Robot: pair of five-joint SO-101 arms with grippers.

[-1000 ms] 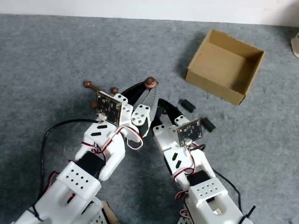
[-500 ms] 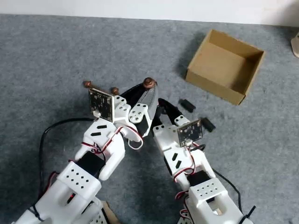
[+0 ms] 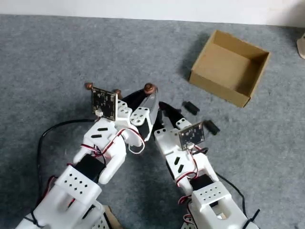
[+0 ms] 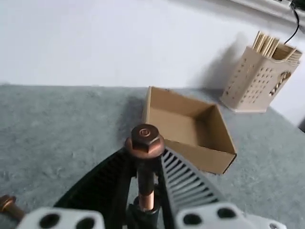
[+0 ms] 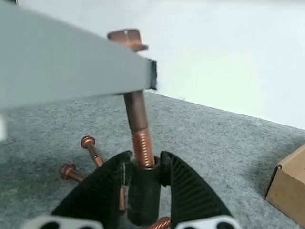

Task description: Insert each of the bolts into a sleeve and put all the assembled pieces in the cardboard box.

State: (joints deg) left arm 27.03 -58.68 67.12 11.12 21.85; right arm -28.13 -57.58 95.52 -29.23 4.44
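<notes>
My left gripper [image 3: 147, 95] is shut on a copper bolt [image 3: 148, 88]; in the left wrist view its hex head [image 4: 144, 139] stands up between the fingers. My right gripper [image 3: 164, 109] sits just beside it, shut on a black sleeve [image 5: 142, 193]. The bolt's threaded end [image 5: 143, 149] enters the sleeve's open top. Two more black sleeves [image 3: 191, 108] [image 3: 211, 127] lie on the carpet to the right of the grippers. Loose bolts [image 3: 89, 86] [image 3: 116, 92] lie to the left. The open cardboard box [image 3: 228, 67] stands at the back right.
Grey carpet covers the table. A perforated holder with sticks [image 4: 259, 71] stands beyond the box, and its edge [image 3: 300, 45] shows at the far right. A black cable [image 3: 47, 138] loops left of the left arm.
The left gripper has turned at the wrist and lowered the bolt slightly toward the right gripper's sleeve. The right arm has hardly moved.
</notes>
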